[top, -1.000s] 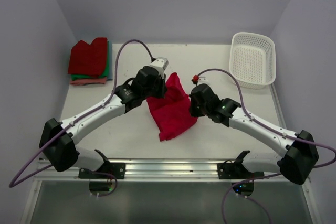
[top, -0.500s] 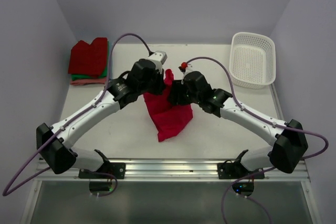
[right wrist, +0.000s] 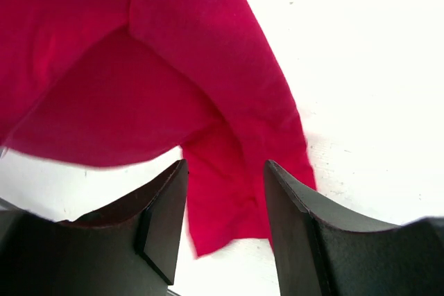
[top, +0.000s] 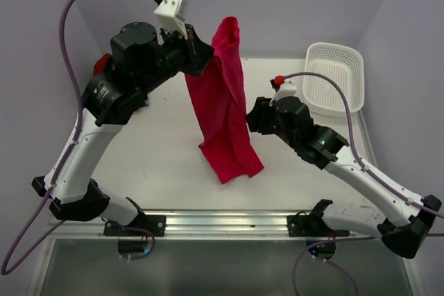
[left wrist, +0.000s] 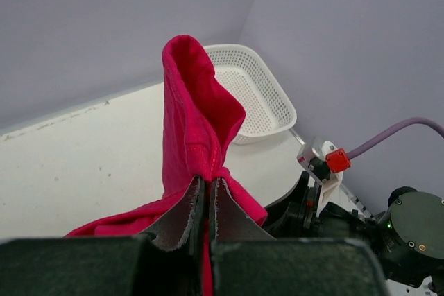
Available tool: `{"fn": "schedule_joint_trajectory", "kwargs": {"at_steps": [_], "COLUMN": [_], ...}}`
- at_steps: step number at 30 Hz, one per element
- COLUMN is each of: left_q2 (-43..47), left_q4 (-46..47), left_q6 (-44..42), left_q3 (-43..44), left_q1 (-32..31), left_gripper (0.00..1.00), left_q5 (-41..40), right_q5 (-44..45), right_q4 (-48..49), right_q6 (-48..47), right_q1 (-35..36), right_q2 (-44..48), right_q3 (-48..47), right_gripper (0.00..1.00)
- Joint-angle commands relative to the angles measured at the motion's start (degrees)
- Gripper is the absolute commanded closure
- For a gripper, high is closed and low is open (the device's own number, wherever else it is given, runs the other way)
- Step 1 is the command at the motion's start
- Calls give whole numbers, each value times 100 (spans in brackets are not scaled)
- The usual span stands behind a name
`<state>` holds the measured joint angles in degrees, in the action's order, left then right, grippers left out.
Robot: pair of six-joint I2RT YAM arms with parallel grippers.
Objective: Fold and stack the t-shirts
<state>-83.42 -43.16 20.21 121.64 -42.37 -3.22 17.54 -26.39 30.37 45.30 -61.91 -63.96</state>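
Crimson-pink t-shirt (top: 225, 112): hangs as one long bunched column over the middle of the counter (top: 159, 164), top end high, lower end toward the near edge; cannot tell whether that end touches the surface.
Left end effector (top: 209, 56): clenched on a fold near the top of the cloth, raised well above the counter toward the far-left side.
Right end effector (top: 251, 117): released, jaws parted with nothing between them; sits just beside the hanging cloth at about mid-height, on its right.
Deciding relation: cloth lies to the left of the right end effector, long axis near vertical. The right arm is the nearer one to the free lower half, so is probably the one to catch a side or hem for spreading.
Folded stack (top: 103, 64): far-left corner, mostly hidden behind the left arm; only a sliver of dark red shows.
Basket (top: 336, 77): far-right corner, well apart from the cloth.
Left wrist view: shows the two pads pressed together on a gathered knot of fabric, a grip the top view hides behind the gripper.
Right wrist view: shows the open gap and a loose cloth edge beyond it, over bare counter.
Top view alone: gives the full hanging length and both arms at once.
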Motion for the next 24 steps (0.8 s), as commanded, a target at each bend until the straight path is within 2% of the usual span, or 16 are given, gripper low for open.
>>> {"fn": "schedule_joint_trajectory", "kwargs": {"at_steps": [1,8,13,19,24], "left_q2": [-210,123,387,686,906], "left_q4": [-352,-211,-176,-149,-97], "left_q6": [-26,27,-34,-148,-210], "left_q3": [-70,-387,-703,-1055,-1344], "left_q1": [45,45,45,45,53], "left_gripper": [100,100,100,100,100], "left_q5": [296,-98,-521,-1065,-1479], "right_q5": [23,-637,-1042,-357,-304], "right_q4": [-16,485,811,355,398], "right_q6": [-40,153,294,549,689], "right_q1": [-3,5,5,5,5], "right_q2": [-75,-822,-1883,-2808,-3081], "right_q3": [155,586,956,1211,1413], "right_gripper": [49,49,51,53,54]}}
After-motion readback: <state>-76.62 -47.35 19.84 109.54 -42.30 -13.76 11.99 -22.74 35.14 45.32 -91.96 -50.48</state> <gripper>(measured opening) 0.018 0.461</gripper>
